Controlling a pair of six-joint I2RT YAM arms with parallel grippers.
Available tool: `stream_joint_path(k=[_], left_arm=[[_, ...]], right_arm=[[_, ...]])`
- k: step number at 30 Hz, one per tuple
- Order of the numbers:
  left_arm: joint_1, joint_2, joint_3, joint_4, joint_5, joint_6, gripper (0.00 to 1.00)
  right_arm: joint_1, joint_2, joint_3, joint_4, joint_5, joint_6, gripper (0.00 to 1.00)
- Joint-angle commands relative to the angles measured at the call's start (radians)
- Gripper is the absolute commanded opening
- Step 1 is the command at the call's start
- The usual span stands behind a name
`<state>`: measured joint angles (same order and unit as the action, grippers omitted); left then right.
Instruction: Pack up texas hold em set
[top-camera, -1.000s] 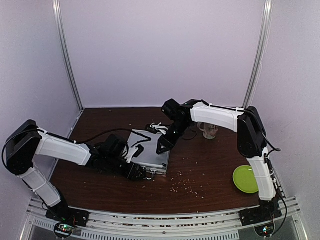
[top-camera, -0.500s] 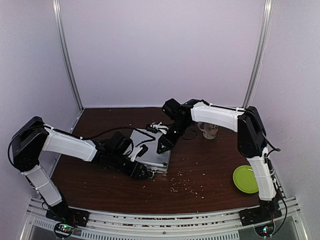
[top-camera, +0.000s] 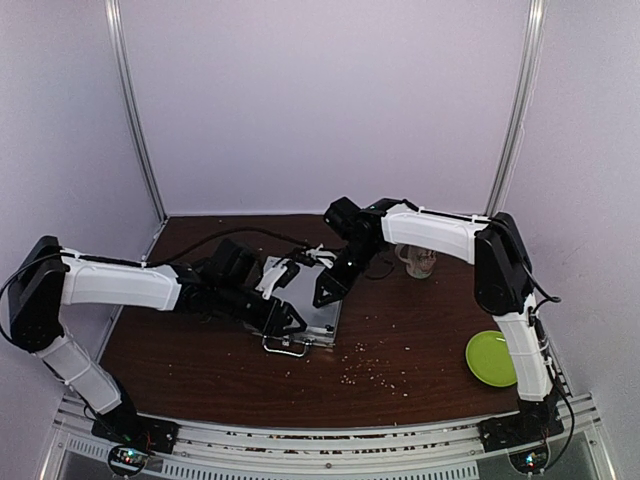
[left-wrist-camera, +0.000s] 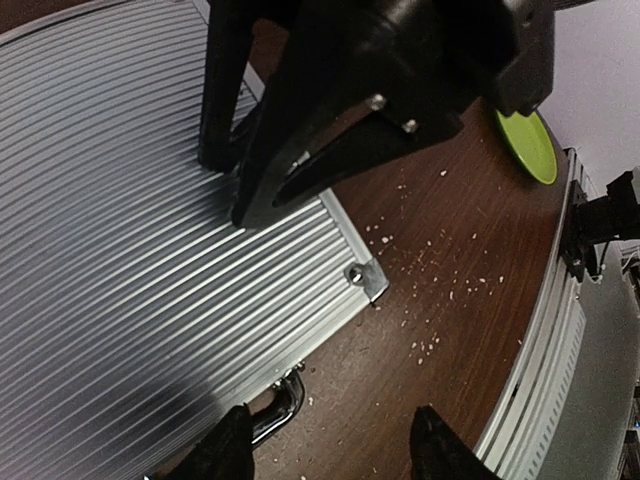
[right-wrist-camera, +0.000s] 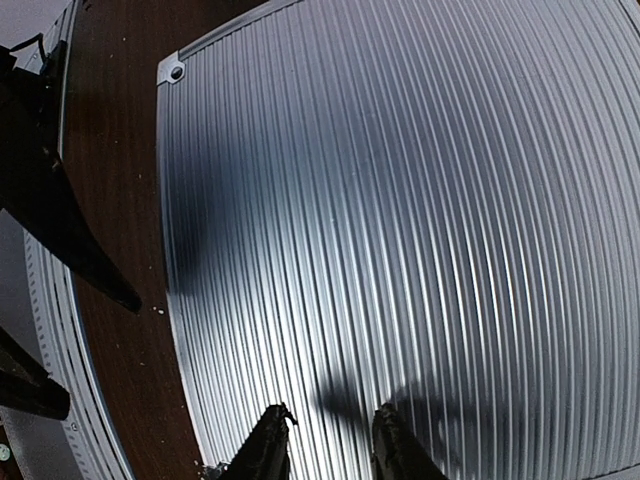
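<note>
The texas hold em set shows as a flat silver ribbed case (top-camera: 305, 300), lying closed on the brown table. Its metal handle (top-camera: 285, 348) sticks out at the near edge and also shows as the handle (left-wrist-camera: 272, 412) in the left wrist view. My left gripper (top-camera: 287, 318) hovers over the case's near edge. In its own view the left gripper (left-wrist-camera: 330, 452) is open, with bare table and the handle between its fingers. My right gripper (top-camera: 324, 294) is partly open, its tips down on the lid (right-wrist-camera: 400, 200) near the right edge. The right gripper (right-wrist-camera: 330, 445) holds nothing.
A cream mug (top-camera: 418, 262) stands behind the right arm. A lime green plate (top-camera: 491, 358) lies at the near right and shows as the plate (left-wrist-camera: 527, 145) in the left wrist view. Pale crumbs (top-camera: 372, 372) are scattered in front of the case. Black cables (top-camera: 308, 255) lie behind it.
My left arm has swung back and to the right, from the case's near left corner to over its front edge, uncovering the handle. Its jaws narrowed slightly. The right arm stayed still.
</note>
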<state>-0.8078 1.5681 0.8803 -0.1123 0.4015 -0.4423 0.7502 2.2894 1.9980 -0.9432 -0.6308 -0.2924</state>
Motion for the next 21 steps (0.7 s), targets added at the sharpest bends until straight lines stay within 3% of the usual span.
stream_joint_path(k=[1,4,7,14,21], left_arm=[[-0.001,-0.015,0.026,0.017,0.002,0.012,0.55],[-0.001,-0.026,0.011,0.008,-0.003,0.012,0.53],[-0.002,-0.041,-0.019,0.004,0.002,0.027,0.44],[-0.007,-0.010,-0.036,-0.076,-0.050,0.107,0.00],[-0.016,0.048,-0.015,-0.095,-0.133,0.111,0.00]], right_arm=[[0.010,0.075,-0.019,-0.060,0.039,-0.009,0.29],[0.009,0.074,-0.019,-0.060,0.038,-0.011,0.30],[0.010,0.076,-0.019,-0.059,0.036,-0.011,0.30],[0.009,0.081,-0.018,-0.062,0.039,-0.008,0.29],[0.010,0.088,-0.018,-0.063,0.039,-0.005,0.29]])
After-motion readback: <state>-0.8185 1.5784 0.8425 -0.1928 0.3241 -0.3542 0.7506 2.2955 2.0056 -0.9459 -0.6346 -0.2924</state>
